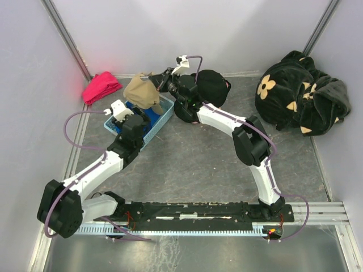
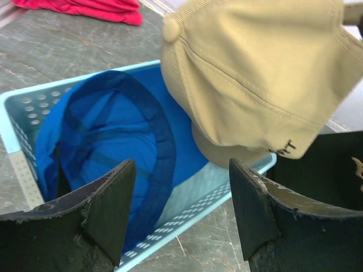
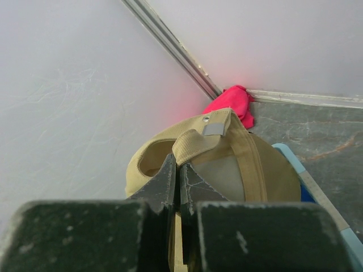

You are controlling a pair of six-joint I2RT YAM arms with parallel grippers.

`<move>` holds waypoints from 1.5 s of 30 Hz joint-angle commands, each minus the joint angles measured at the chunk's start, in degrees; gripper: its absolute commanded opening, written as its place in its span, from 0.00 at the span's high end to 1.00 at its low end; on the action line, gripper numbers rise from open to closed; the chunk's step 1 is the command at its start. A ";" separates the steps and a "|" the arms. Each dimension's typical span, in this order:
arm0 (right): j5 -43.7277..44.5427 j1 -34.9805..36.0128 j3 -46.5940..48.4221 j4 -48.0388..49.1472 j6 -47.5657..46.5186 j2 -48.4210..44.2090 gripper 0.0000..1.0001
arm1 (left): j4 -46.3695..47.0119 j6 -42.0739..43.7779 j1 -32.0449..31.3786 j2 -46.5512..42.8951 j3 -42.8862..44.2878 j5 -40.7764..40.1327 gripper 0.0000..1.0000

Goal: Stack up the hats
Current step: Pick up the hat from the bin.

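A tan hat (image 1: pixel 143 92) (image 2: pixel 255 79) (image 3: pixel 227 164) hangs above the far end of a light-blue basket (image 1: pixel 165 116) (image 2: pixel 187 224). My right gripper (image 1: pixel 161 84) (image 3: pixel 178 170) is shut on its back strap. A bright blue hat (image 1: pixel 139 110) (image 2: pixel 108 141) lies upside down inside the basket. My left gripper (image 1: pixel 120 110) (image 2: pixel 181 209) stands open over the basket's near rim with nothing between its fingers. A black hat (image 1: pixel 211 88) (image 2: pixel 334 170) sits on the table behind the right arm, to the right of the basket.
A red-pink cloth bundle (image 1: pixel 101 86) (image 2: pixel 85 8) (image 3: pixel 232 105) lies in the far left corner. A big black plush fabric with beige flowers (image 1: pixel 300 102) fills the far right corner. Walls close in on three sides.
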 commanded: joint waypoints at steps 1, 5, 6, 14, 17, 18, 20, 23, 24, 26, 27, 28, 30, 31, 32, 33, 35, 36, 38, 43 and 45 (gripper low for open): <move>2.61 -0.33 2.83 0.12 -2.77 -4.19 0.99 | 5.61 0.94 -2.87 1.62 -1.26 -4.88 0.27; 3.37 -0.39 3.59 -1.04 -4.31 -4.71 0.99 | 7.49 0.94 -4.81 3.76 -2.61 -6.31 0.26; 3.66 -0.39 3.92 -1.44 -4.69 -4.89 0.99 | 7.94 1.16 -5.51 4.52 -2.70 -6.83 0.26; 3.23 -0.30 7.34 -4.96 -6.32 -5.52 0.98 | 11.08 2.70 -9.97 11.08 -1.36 -11.05 0.25; 2.46 -0.27 8.01 -6.31 -6.64 -5.90 0.99 | 12.87 2.76 -10.28 13.18 -0.88 -10.77 0.24; 2.29 -0.21 8.07 -6.47 -6.58 -6.15 0.99 | 13.18 2.68 -10.32 13.99 -0.47 -10.96 0.23; 2.02 0.18 7.68 -6.70 -6.79 -6.75 0.99 | 13.32 2.20 -10.41 15.85 0.73 -11.67 0.22; 1.99 0.98 7.98 -7.53 -8.05 -7.42 0.99 | 13.41 1.13 -10.54 18.19 2.78 -12.36 0.20; 1.99 1.31 8.30 -8.23 -8.59 -7.42 0.99 | 13.44 0.86 -10.56 18.78 3.55 -12.47 0.20; 1.99 1.94 9.30 -9.27 -9.52 -7.24 0.99 | 13.45 0.67 -10.76 19.66 5.09 -13.20 0.19; 2.22 2.37 9.77 -9.74 -10.04 -7.09 0.99 | 13.42 0.51 -10.91 20.08 5.73 -13.93 0.19; 2.44 2.71 10.04 -10.18 -10.67 -7.07 0.99 | 13.45 0.45 -11.08 20.38 6.25 -14.73 0.19; 3.56 3.63 10.41 -10.72 -12.15 -7.20 0.99 | 13.37 0.35 -11.27 20.99 7.10 -15.92 0.18; 4.18 4.10 10.62 -11.06 -13.16 -7.34 0.99 | 13.13 0.16 -11.48 21.46 7.53 -16.59 0.18; 4.72 4.52 11.11 -11.48 -13.92 -7.30 0.99 | 12.53 -0.27 -11.74 22.08 7.93 -17.56 0.18; 5.06 5.05 11.86 -12.06 -14.54 -7.19 0.99 | 11.64 -0.92 -12.09 22.58 8.51 -18.41 0.17; 5.51 5.72 13.09 -13.06 -15.56 -7.09 0.99 | 9.00 -3.13 -12.17 23.71 9.65 -19.84 0.16; 5.66 5.94 13.60 -13.44 -15.94 -7.05 0.99 | 8.07 -3.90 -12.17 24.28 10.13 -20.29 0.16; 6.12 6.22 13.96 -13.89 -16.30 -7.34 0.99 | 5.39 -6.04 -12.17 25.41 11.45 -22.08 0.16; 6.21 6.41 13.45 -14.30 -16.38 -8.76 0.99 | -3.71 -9.85 -12.13 28.10 15.80 -26.37 0.15; 6.13 6.44 12.85 -14.35 -16.32 -9.63 0.99 | -8.85 -13.02 -12.01 29.14 17.64 -28.63 0.14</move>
